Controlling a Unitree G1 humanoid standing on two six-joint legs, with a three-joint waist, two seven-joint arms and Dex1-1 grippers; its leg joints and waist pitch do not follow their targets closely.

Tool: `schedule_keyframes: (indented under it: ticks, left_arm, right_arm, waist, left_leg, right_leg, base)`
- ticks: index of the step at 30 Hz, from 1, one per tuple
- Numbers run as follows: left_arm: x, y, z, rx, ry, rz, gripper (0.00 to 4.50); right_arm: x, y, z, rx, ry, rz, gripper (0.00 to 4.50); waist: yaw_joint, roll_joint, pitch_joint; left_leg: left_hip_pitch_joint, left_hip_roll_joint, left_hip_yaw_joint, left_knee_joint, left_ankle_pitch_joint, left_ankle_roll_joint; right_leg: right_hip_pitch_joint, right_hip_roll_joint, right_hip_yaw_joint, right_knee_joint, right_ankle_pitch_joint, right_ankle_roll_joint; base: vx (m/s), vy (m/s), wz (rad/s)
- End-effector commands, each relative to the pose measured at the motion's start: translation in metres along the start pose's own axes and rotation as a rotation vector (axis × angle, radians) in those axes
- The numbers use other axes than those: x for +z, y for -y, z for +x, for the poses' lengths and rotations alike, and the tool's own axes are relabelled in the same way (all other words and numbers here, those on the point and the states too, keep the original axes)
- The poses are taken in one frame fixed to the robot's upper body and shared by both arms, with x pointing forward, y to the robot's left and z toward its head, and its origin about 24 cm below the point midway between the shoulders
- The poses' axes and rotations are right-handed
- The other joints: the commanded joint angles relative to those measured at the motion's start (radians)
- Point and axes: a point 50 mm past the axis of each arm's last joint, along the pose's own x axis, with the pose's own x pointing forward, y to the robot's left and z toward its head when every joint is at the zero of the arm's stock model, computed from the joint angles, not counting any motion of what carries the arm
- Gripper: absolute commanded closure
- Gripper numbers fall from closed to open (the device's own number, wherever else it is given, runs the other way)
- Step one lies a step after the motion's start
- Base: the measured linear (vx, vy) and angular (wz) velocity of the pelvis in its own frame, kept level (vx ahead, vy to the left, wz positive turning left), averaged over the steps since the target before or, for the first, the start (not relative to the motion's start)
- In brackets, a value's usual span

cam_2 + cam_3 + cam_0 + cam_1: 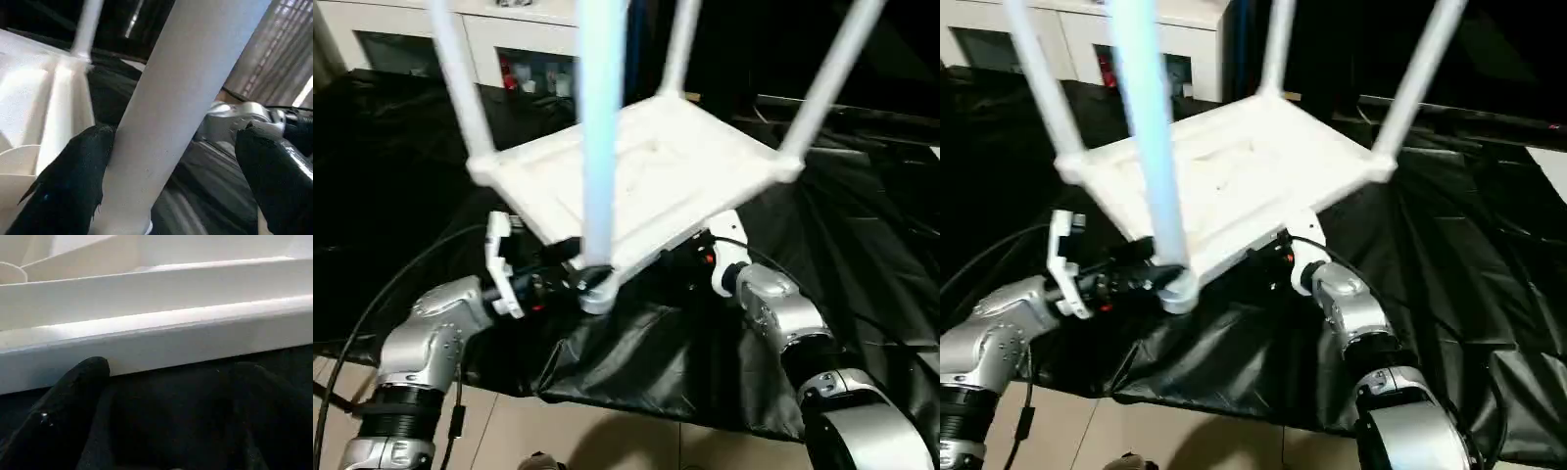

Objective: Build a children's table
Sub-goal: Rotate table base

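- Left gripper (171,161): its two black fingers (68,186) stand spread to either side of the near leg (181,98). One finger lies against the tube and the other stands clear of it, so the gripper brackets the leg without clamping it.
- Right gripper (161,401): it sits low under the long edge of the tabletop (656,166), one finger (73,396) touching the underside of the rim (161,347). It is open, not pinching the rim.
- Children's table: the tabletop lies upside down just ahead of both grippers, tilted, its ribbed face upward. All four legs appear seated in the corner sockets and rise past the upper edge of the head views. The near leg's socket (595,294) is directly beside the left gripper; the far-side legs (827,78) are well apart from either gripper.
- Black sheet (636,362): it is spread beneath the tabletop and both forearms, with a white cabinet (421,34) beyond it.
- Handling, judged: hollow plastic, so probably light and fairly stiff. It is bulky and bottom-heavy with the legs up. The smooth tapered tubes look slippery and could slide through a loose hold.
- Where to hold, judged: low on a leg close to its socket, where leverage on the joint is smallest, and on the rim, whose lip gives the fingers a firm edge. A grip high on a leg risks prying it out of its socket.
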Motion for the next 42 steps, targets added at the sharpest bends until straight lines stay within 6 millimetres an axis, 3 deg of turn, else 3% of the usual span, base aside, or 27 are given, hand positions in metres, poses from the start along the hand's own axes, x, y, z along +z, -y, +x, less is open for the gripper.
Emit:
schedule_keyframes:
  ticks: [1, 7, 19, 33, 38, 39, 42]
  left_arm:
    - [0.005, 0.025, 0.03, -0.214, -0.013, -0.005, 0.07]
    - [0.0, 0.038, 0.049, -0.306, -0.038, -0.011, 0.07]
    - [-0.002, 0.05, 0.069, -0.369, -0.055, -0.019, 0.07]
    - [0.001, 0.063, 0.088, -0.44, -0.04, -0.015, 0.07]
    - [0.0, 0.04, 0.094, -0.228, -0.071, 0.114, 0.07]
    - [0.0, 0.034, 0.092, -0.184, -0.087, 0.136, 0.07]
    - [0.004, 0.015, 0.077, -0.05, -0.115, 0.203, 0.07]
  right_arm:
    - [0.006, -0.008, 0.004, 0.045, 0.03, -0.024, 0.0]
    - [0.003, -0.011, 0.005, 0.066, 0.034, -0.027, 0.0]
    - [0.001, -0.013, 0.006, 0.091, 0.033, -0.029, 0.0]
    - [0.003, -0.032, 0.013, 0.193, 0.039, -0.047, 0.0]
    - [0.011, -0.035, 0.021, 0.131, 0.059, -0.075, 0.0]
    - [0.012, -0.033, 0.021, 0.107, 0.065, -0.069, 0.0]
    - [0.012, -0.025, 0.019, 0.047, 0.073, -0.049, 0.0]
  waist:
    - [0.005, 0.015, -0.071]
    - [-0.003, 0.009, -0.071]
    - [-0.02, 0.01, -0.072]
    - [-0.018, 0.006, -0.071]
    - [-0.017, 0.002, -0.069]
    - [-0.017, 0.0, -0.07]
    - [-0.016, 0.002, -0.072]
  left_leg:
    - [0.015, 0.015, 0.004, -0.069, -0.19, -0.01]
    - [0.011, 0.013, 0.004, -0.067, -0.193, -0.01]
    - [0.011, 0.013, 0.003, -0.065, -0.193, 0.004]
    - [0.013, 0.016, 0.005, -0.063, -0.187, 0.021]
    - [0.012, 0.016, 0.004, -0.066, -0.198, 0.014]
    - [0.013, 0.015, 0.002, -0.066, -0.205, 0.011]
    - [0.013, 0.016, 0.001, -0.066, -0.186, 0.008]
  right_leg:
    - [0.053, -0.053, 0.041, -0.062, -0.059, -0.232]
    - [0.058, -0.052, 0.041, -0.065, -0.07, -0.234]
    - [0.061, -0.051, 0.04, -0.065, -0.054, -0.255]
    - [0.059, -0.052, 0.041, -0.066, -0.054, -0.267]
    - [0.058, -0.052, 0.04, -0.069, -0.085, -0.252]
    - [0.058, -0.053, 0.041, -0.072, -0.111, -0.229]
    - [0.059, -0.054, 0.041, -0.069, -0.094, -0.22]
  base:
    - [0.0, 0.0, 0.0]
    - [0.0, 0.0, 0.0]
    - [0.0, 0.0, 0.0]
    - [0.0, 0.0, 0.0]
    - [0.0, 0.0, 0.0]
    - [0.0, 0.0, 0.0]
    - [0.0, 0.0, 0.0]
